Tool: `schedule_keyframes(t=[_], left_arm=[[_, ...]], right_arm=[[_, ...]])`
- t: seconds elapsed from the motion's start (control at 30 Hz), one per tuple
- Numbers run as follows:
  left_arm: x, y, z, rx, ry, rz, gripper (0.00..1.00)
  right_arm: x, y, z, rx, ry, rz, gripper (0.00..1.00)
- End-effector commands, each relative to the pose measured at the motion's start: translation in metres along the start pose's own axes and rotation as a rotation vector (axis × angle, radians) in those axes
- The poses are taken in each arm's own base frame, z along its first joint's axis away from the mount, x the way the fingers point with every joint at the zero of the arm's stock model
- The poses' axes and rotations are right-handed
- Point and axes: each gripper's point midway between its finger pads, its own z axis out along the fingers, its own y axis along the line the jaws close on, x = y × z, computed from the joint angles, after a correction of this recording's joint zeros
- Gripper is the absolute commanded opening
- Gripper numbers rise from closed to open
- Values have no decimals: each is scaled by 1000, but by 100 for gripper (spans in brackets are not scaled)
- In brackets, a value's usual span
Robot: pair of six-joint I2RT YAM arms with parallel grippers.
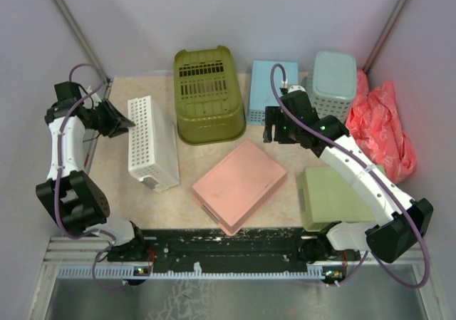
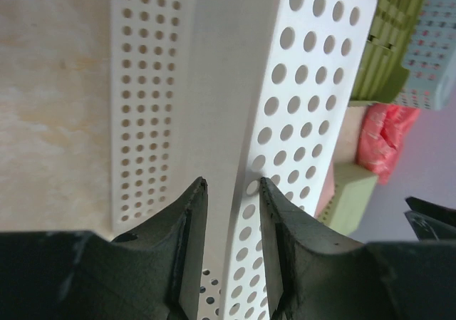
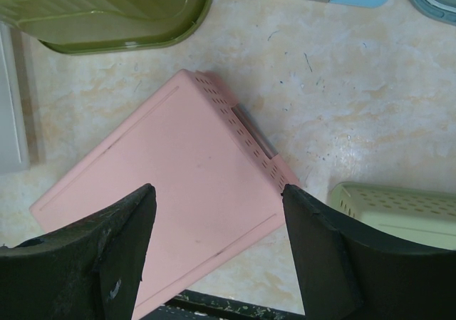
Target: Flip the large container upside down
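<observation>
The large container [image 1: 206, 95] is a white perforated basket at the left of the table, lying on its side. Its edge shows in the right wrist view [image 3: 107, 13] and the left wrist view [image 2: 388, 42]. My left gripper [image 1: 125, 124] is open and empty, its jaws a little apart [image 2: 234, 184], right beside the left end of the basket [image 2: 214, 85]. My right gripper [image 1: 274, 131] is open wide and empty [image 3: 217, 192], hovering to the right of an olive-green tub, above a pink tray [image 3: 171, 184]. Neither gripper touches the tub.
The white perforated basket [image 1: 152, 143] lies left of the tub. The pink tray [image 1: 239, 184] is at the front middle and a pale-green tray [image 1: 335, 195] at the front right. A light-blue basket [image 1: 273, 90], a teal mesh basket [image 1: 333, 83] and a red bag [image 1: 385, 127] sit at the back right.
</observation>
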Motion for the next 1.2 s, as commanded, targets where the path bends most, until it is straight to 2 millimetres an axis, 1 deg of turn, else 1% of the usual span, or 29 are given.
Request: schedule_keyframes(t=[0.0, 0.1, 0.13, 0.17, 0.2, 0.23, 0.27, 0.33, 0.4, 0.47, 0.53, 0.6, 0.67, 0.7, 0.73, 0.77, 0.83, 0.9, 0.97, 1.0, 1.07, 1.17], left_arm=[[6, 69, -20, -387, -17, 5, 39], [-3, 85, -39, -530, -84, 10, 41], [-7, 89, -47, -569, -108, 11, 50], [-10, 90, -53, -600, -130, 14, 61], [-14, 91, -60, -623, -153, 17, 69], [-19, 90, -67, -642, -178, 21, 75], [-24, 88, -75, -659, -206, 25, 77], [-35, 78, -90, -663, -264, 39, 81], [-44, 62, -104, -644, -322, 62, 84], [-49, 39, -112, -609, -368, 111, 86], [-46, 19, -113, -614, -388, 173, 88], [-34, -8, -103, -599, -383, 253, 90], [-16, -44, -89, -508, -370, 312, 93], [-1, -66, -79, -435, -351, 348, 95], [12, -81, -73, -379, -338, 363, 96], [26, -94, -68, -322, -325, 374, 98], [56, -112, -60, -224, -286, 391, 99], [86, -122, -55, -144, -256, 419, 100], [110, -122, -53, -90, -245, 437, 100], [122, -122, -56, -52, -240, 446, 100], [144, -113, -51, -12, -191, 460, 100], [165, -102, -51, 14, -135, 476, 100]], right_arm=[[-26, 9, -11, -42, -81, 6, 72], [-25, 10, -11, -47, -78, 6, 72], [-25, 10, -11, -49, -76, 6, 72], [-26, 11, -12, -54, -78, 7, 72], [-26, 12, -12, -57, -78, 7, 72], [-26, 12, -12, -60, -78, 7, 72], [-26, 13, -12, -61, -77, 7, 72], [-27, 14, -13, -67, -78, 8, 72], [-27, 15, -13, -71, -78, 10, 72], [-29, 14, -14, -68, -83, 11, 72], [-31, 13, -15, -60, -91, 10, 72], [-35, 11, -16, -45, -100, 8, 73], [-42, 8, -19, -24, -115, 7, 75], [-45, 5, -20, -6, -122, 9, 76], [-50, 2, -22, 10, -131, 19, 78], [-55, -3, -25, 25, -142, 36, 79], [-65, -22, -27, 73, -157, 95, 80], [-69, -42, -28, 105, -161, 172, 83], [-66, -62, -27, 124, -155, 256, 85], [-63, -70, -26, 125, -147, 298, 85], [-52, -79, -21, 118, -122, 349, 86], [-35, -84, -15, 132, -86, 362, 86]])
